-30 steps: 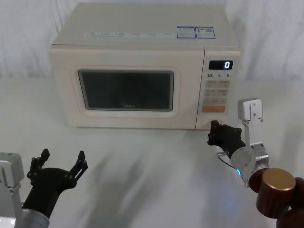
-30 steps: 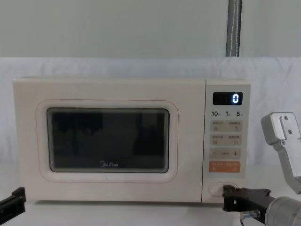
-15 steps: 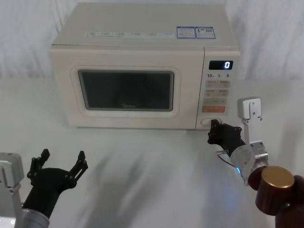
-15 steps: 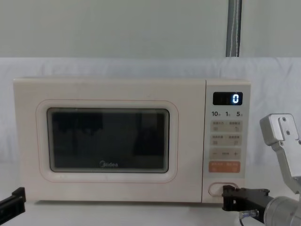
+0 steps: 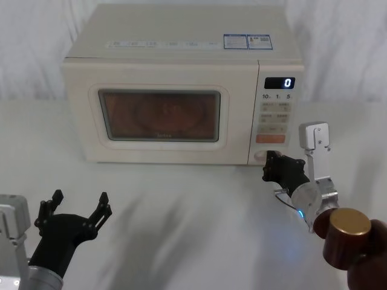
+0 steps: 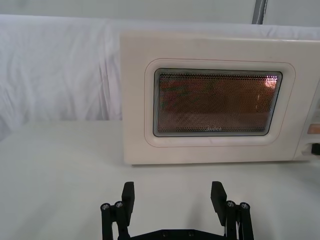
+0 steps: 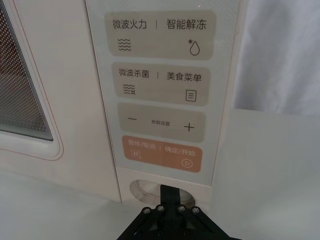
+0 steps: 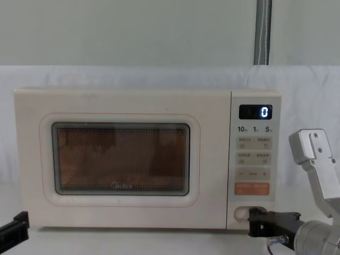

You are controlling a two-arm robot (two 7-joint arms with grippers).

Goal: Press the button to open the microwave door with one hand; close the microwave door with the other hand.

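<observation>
Below the orange key (image 7: 161, 153): the button (image 7: 145, 188) is found, a wide cream oval at the bottom of the microwave's control panel (image 8: 253, 164).
Right gripper (image 7: 170, 192): its fingers are brought together into a single narrow tip, and that tip is laid against the button's right half; nothing is held between them.
Key relation: the button lies straight ahead of the right gripper along its reach, with its long axis running across the panel, so a push directed into the panel is judged to be what the step calls for.
Microwave door (image 5: 158, 113): it is seen left of the control panel, lying flush with the panel or very nearly so; its window is lit orange from inside.
Left gripper (image 5: 74, 208): it is held low in front of the microwave's left end, well apart from the door, with its fingers spread wide and empty.
Nearer arm: the right is at the button; the left is judged better placed for the door.
</observation>
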